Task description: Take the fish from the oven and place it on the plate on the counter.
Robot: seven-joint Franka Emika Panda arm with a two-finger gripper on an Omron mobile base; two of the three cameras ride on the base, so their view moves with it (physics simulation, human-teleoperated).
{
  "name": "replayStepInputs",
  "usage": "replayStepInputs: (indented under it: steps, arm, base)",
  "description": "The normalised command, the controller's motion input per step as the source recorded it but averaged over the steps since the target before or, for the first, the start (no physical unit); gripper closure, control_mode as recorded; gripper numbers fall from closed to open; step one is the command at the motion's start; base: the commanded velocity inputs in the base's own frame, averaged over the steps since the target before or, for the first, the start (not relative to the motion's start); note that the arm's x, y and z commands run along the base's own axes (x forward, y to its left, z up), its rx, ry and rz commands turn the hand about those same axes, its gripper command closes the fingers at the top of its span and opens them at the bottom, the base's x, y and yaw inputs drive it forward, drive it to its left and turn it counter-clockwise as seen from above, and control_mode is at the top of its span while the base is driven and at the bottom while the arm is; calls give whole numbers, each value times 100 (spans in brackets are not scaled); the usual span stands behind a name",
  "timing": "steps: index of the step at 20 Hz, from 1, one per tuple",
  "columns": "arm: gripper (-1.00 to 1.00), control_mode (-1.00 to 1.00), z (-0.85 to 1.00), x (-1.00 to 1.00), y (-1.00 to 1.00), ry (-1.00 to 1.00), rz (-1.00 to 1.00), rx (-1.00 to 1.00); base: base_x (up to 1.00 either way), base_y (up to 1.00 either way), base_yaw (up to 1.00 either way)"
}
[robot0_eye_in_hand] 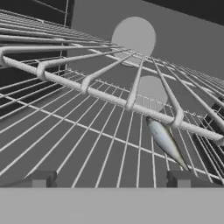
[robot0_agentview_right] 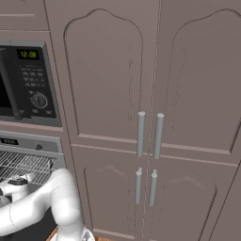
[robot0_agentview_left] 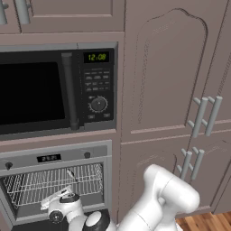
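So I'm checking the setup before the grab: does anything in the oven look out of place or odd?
Only this: the fish lies bare on the wire rack inside the oven, with no tray under it. The rack looks level and intact.

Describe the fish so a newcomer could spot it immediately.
Start at the oven, open beneath the black microwave. Inside, on the wire rack, lies the fish, just ahead of the open gripper. It is the only slender, silvery-grey body among straight rack wires.
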Motion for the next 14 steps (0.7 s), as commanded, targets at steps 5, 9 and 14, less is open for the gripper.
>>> replayStepInputs:
  steps: [5, 9, 14]
  arm:
    - [-100, -100, -98, -11, -19, -13, 0, 9]
    - [-100, -100, -73, -40, 0, 0, 0, 0]
    - [-100, -100, -80, -34, 0, 0, 0, 0]
  base:
    - [0, 0, 0]
    - [0, 0, 0]
    - [0, 0, 0]
